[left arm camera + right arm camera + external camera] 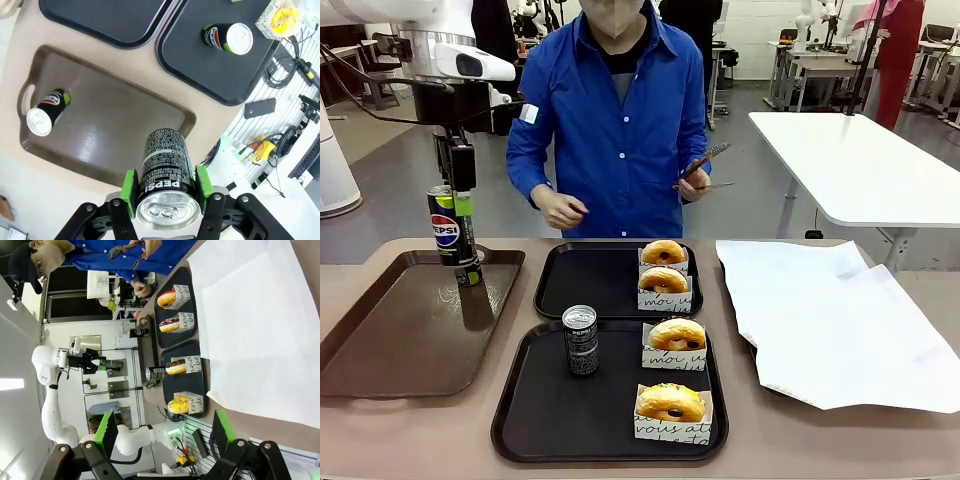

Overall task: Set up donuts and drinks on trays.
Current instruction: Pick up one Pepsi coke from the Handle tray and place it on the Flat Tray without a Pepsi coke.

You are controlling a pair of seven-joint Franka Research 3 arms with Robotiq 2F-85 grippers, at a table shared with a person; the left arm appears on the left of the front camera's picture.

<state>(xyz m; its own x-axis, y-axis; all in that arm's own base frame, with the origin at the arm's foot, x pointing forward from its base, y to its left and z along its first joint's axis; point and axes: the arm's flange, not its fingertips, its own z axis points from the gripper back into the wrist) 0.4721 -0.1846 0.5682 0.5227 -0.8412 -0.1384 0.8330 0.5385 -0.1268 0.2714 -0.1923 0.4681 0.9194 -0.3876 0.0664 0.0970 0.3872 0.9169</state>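
My left gripper (454, 215) hangs over the far end of the brown tray (390, 340), shut on an upright Pepsi can (444, 228); in the left wrist view its green pads (129, 186) clamp the can (167, 172) on both sides. A second can (46, 113) stands on the brown tray below. The near black tray (540, 420) holds a dark can (581, 340) and two sleeved donuts (677, 341) (670, 404). On the far black tray (585, 280) sit two more donuts (663, 252) (663, 282). My right gripper (165, 432) is open with nothing between its fingers.
A large white paper sheet (830, 320) covers the table's right side. The person in blue stands at the far edge, one hand holding tongs (705, 163), the other hand (560, 210) near the far tray.
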